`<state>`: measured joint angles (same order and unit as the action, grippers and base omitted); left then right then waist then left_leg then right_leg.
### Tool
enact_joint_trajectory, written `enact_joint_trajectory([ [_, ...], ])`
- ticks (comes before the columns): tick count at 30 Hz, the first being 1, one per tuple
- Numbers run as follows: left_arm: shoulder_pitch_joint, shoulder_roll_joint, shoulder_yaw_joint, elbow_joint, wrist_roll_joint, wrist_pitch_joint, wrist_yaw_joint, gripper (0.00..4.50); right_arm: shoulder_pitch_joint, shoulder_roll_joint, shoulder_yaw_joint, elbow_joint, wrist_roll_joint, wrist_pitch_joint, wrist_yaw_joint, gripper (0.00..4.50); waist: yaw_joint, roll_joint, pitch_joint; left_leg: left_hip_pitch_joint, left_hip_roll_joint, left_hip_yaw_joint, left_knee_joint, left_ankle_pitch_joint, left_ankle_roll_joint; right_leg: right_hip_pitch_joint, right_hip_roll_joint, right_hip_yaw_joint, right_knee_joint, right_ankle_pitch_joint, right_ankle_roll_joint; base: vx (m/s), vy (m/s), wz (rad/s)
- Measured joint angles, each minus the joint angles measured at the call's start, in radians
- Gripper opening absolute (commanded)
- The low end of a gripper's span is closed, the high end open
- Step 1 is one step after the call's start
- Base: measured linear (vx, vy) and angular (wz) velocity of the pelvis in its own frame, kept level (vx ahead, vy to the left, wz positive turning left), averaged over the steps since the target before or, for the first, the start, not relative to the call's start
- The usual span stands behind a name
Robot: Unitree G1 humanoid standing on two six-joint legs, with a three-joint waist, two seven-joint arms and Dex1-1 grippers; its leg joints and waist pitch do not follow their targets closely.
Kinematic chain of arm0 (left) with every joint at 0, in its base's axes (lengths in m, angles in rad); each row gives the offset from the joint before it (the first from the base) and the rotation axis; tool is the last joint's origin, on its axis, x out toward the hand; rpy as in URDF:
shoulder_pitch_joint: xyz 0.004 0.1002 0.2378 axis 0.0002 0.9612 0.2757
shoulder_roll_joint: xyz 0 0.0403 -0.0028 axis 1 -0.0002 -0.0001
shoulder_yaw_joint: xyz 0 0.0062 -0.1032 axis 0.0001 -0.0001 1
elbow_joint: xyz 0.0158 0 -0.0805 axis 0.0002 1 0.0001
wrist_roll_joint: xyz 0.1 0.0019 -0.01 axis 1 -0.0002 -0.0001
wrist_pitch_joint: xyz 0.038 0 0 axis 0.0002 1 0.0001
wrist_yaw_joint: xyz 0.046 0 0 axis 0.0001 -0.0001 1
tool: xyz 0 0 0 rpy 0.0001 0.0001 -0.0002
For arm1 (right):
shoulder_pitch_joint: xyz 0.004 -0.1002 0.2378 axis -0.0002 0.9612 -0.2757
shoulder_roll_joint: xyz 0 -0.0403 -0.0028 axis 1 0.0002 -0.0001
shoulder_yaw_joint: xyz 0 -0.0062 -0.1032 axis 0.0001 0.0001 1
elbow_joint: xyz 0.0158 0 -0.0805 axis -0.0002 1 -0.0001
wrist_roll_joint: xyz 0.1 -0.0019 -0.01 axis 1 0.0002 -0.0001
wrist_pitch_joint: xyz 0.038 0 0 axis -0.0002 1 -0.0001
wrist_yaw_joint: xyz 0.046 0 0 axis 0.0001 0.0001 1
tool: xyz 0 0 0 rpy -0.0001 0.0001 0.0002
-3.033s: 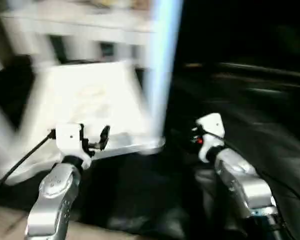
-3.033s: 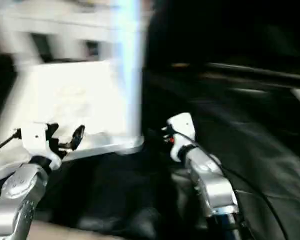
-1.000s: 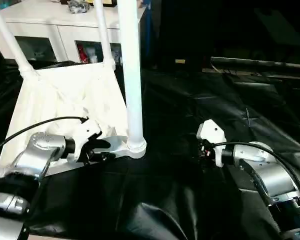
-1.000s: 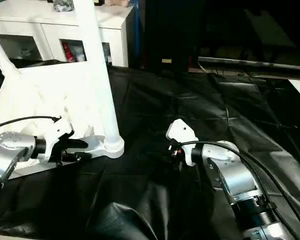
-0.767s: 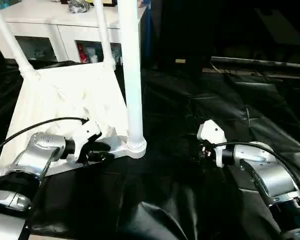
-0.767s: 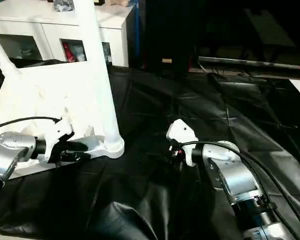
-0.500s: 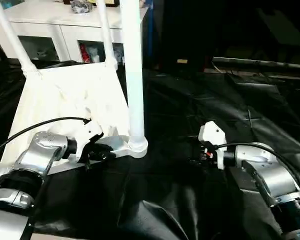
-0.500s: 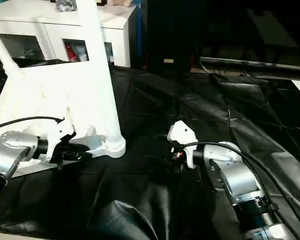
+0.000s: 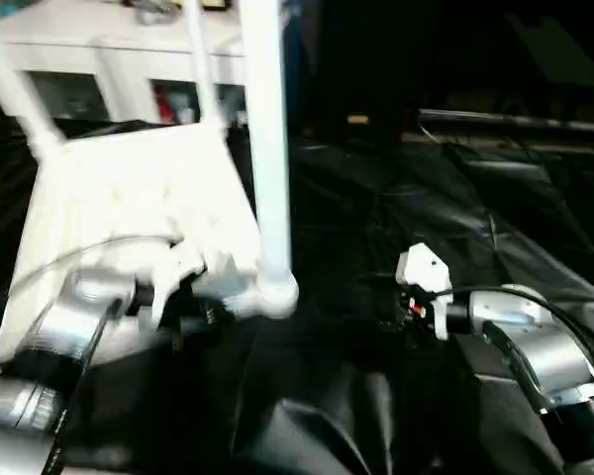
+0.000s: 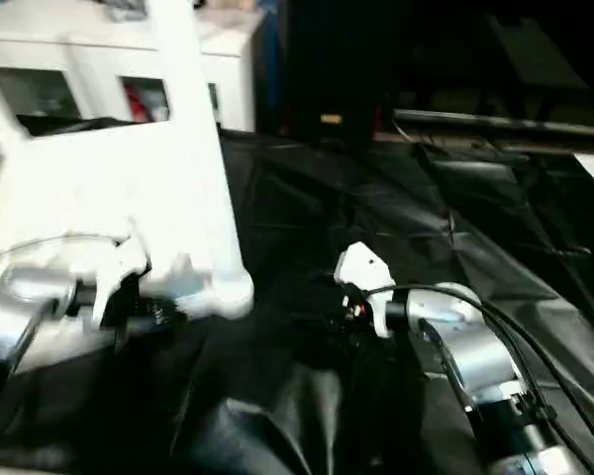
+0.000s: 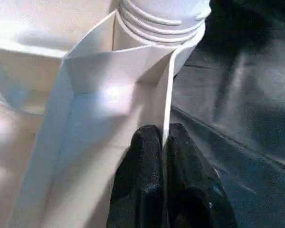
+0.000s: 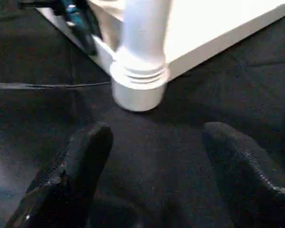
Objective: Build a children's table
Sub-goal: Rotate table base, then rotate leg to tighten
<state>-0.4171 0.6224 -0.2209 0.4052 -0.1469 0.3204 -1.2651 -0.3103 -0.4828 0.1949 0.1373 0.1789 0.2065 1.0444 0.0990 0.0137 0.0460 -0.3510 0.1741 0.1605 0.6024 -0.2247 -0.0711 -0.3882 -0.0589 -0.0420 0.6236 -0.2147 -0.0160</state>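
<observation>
a black sheet is covering the surface. on it the left end effector is pinching a rib of the upturned children's table, while the right end effector is hanging wide apart. a white cabinet is standing behind.

You find no text, label, brand, number or sign that can be read anywhere here. A small yellowish tag sits on the dark surface behind the children's table, but whatever it carries is too blurred to make out.
</observation>
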Motion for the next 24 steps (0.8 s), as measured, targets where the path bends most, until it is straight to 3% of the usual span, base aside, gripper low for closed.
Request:
enact_joint_trajectory([
  [6,0.099,0.002,-0.026,-0.193,-0.004,0.019,0.016,0.04,0.005,0.016,0.002,-0.013,0.003,0.0,-0.012,3.48,0.018,0.001,0.0,-0.001,0.001,0.004,-0.001,0.004,0.007,-0.006,-0.001,-0.001,0.003,-0.003,-0.001,0.0,0.0,0.0],
  [9,0.104,-0.017,-0.029,-0.211,0.02,0.009,0.051,0.04,0.006,0.018,0.003,-0.015,0.003,0.001,-0.012,3.48,0.016,0.0,0.0,0.0,0.002,0.009,-0.001,0.004,0.005,-0.005,-0.003,0.001,0.004,-0.003,-0.001,0.0,0.0,0.0],
  [12,0.117,-0.035,-0.02,-0.236,0.021,0.017,0.09,0.61,0.008,0.017,0.008,-0.017,0.003,0.001,-0.012,3.48,0.013,-0.001,0.001,0.001,0.002,0.01,-0.001,0.004,0.005,-0.004,-0.003,0.002,0.004,-0.002,0.0,0.0,0.0,0.0],
  [17,0.131,-0.049,-0.018,-0.271,-0.01,0.033,0.101,0.96,0.012,0.016,0.009,-0.019,0.003,0.007,-0.012,3.48,0.012,-0.008,0.005,-0.001,0.003,0.01,-0.001,0.005,0.005,-0.006,-0.002,0.001,0.004,-0.002,0.0,0.0,0.0,0.0],
  [24,0.131,-0.043,-0.018,-0.279,-0.013,0.048,0.093,0.96,0.029,0.013,0.009,-0.04,0.004,0.01,-0.012,3.48,0.011,-0.008,0.005,-0.004,0.003,0.01,-0.001,0.008,0.009,-0.009,-0.002,0.001,0.005,-0.002,0.0,0.0,0.0,0.0],
])
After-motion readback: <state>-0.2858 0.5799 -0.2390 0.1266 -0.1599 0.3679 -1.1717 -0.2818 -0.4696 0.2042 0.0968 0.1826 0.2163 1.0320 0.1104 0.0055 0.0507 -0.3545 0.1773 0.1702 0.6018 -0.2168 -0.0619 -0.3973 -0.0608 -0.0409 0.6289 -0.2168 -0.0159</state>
